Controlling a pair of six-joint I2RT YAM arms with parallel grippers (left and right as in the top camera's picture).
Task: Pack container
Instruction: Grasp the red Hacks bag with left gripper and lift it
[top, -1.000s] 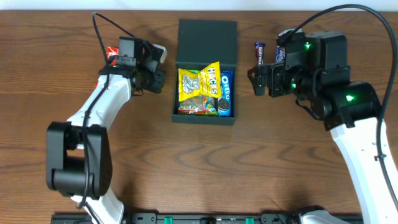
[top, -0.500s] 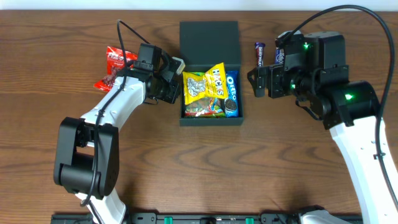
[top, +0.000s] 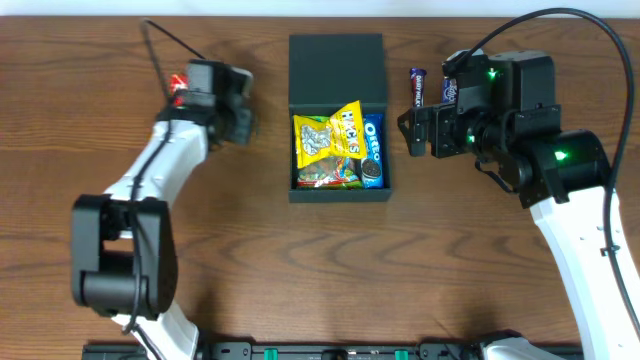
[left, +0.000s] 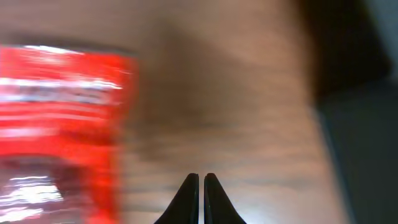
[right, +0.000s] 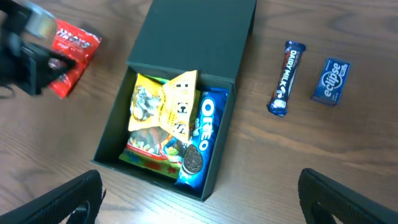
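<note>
Three snack packs lie inside the container (top: 337, 65): a yellow packet (top: 325, 135), a blue Oreo pack (top: 369, 150) and a colourful gummy candy bag. The container sits mid-desk between the arms, lid folded flat on the far side. Only the right wrist view shows the blue Eclipse pack (right: 330, 81) whole, beside the Dairy Milk bar (right: 287, 78); overhead, the right arm covers most of it. Left wrist view, blurred: left pincer (left: 201, 186) pressed together, empty, red packet (left: 62, 124) to its left. Right pincer (top: 409, 132) spread wide, empty, right of the container. Desk (top: 300, 260): brown wood grain; pale strip beyond the far edge
</note>
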